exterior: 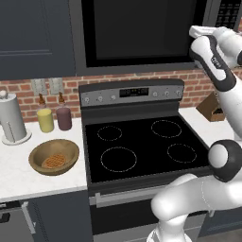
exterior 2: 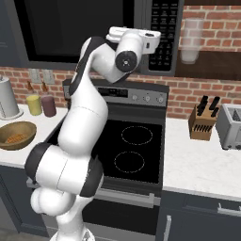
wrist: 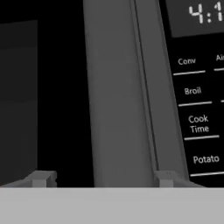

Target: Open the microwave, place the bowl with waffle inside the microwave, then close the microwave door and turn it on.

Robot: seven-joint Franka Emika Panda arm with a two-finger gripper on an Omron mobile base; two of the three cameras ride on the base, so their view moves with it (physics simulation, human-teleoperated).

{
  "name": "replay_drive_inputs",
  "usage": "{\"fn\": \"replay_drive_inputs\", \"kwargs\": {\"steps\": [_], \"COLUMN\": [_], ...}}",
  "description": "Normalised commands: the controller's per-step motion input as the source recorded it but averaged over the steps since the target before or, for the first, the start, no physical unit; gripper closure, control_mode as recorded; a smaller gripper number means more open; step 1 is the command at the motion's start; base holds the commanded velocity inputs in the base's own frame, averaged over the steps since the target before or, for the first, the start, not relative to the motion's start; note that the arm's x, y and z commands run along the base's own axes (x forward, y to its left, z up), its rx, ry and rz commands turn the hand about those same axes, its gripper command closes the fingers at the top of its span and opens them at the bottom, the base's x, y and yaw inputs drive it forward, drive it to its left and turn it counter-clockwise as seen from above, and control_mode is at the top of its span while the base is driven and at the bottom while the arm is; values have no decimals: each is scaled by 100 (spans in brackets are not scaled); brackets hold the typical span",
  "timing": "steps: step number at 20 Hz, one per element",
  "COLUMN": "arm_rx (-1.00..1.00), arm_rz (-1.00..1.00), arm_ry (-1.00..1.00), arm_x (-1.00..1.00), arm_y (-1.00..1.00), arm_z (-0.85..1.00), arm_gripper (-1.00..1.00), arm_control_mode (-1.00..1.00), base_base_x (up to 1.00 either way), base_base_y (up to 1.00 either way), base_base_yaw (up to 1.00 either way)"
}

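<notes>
Microwave door (wrist: 52,96), dark grey frame around black glass, sits shut above the stove. We see gripper (wrist: 103,178) with fingertips (wrist: 41,178) apart, in front of the door's flat right-hand frame. Rigid, hinged, probably smooth: we would pull the door by its frame's free edge.

The left base view looks forward and down from behind the arm's left, over the stove (exterior: 142,142) to the microwave (exterior: 142,33) above. The right base view faces the same stove and microwave from the right. The hand view sits very close to the microwave door (wrist: 113,96) and keypad (wrist: 197,109).
</notes>
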Motion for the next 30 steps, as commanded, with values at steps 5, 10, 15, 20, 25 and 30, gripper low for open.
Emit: {"fn": "replay_drive_inputs", "kwargs": {"steps": [5, 10, 15, 20, 25, 30], "arm_rx": [0, 0, 0, -5, -2, 0], "arm_rz": [19, 21, 13, 1, 1, 6], "arm_ry": [0, 0, 0, 0, 0, 0], "arm_x": [61, 46, 5, -9, -37, -94], "arm_y": [0, 0, 9, 31, 28, 2], "arm_z": [-12, -19, -15, -8, -2, 0], "arm_gripper": [-100, 100, 100, 100, 100, 100], "arm_control_mode": [-100, -100, -100, -100, -100, -100], "base_base_x": [0, 0, 0, 0, 0, 0], "base_base_y": [0, 0, 0, 0, 0, 0], "base_base_yaw": [0, 0, 0, 0, 0, 0]}}
